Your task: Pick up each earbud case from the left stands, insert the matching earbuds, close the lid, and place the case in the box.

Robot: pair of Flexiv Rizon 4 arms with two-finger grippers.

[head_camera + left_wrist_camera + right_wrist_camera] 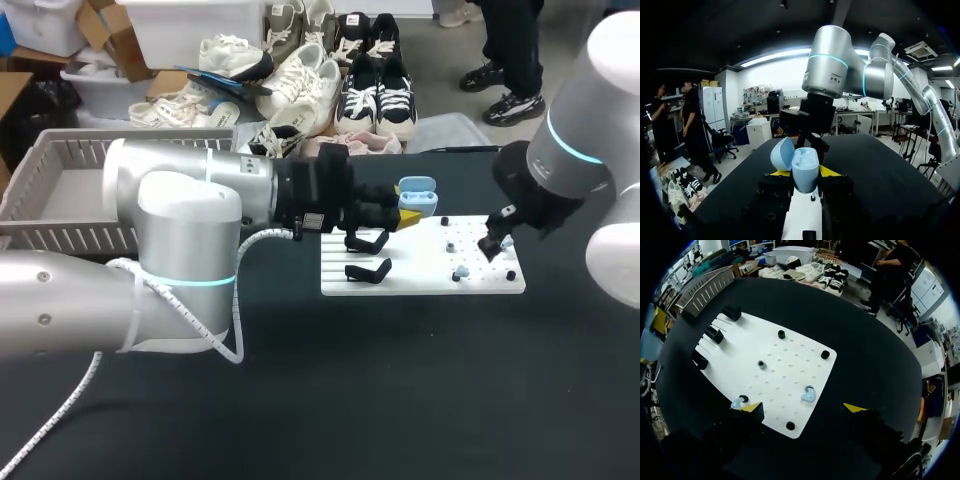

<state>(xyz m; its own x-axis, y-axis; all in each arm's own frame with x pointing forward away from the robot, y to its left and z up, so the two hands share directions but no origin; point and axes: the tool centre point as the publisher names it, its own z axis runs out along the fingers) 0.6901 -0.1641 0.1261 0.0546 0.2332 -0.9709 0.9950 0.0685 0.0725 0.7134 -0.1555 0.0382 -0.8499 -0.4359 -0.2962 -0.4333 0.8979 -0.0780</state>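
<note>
Within left gripper [804,173] — case [804,165], lid up

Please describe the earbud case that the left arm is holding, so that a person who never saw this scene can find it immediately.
On the dark table lies a white board; above its left end hangs the left gripper. Between its jaws sits the earbud case: pale blue, lid open, far bigger than the small earbuds on the board.
</note>
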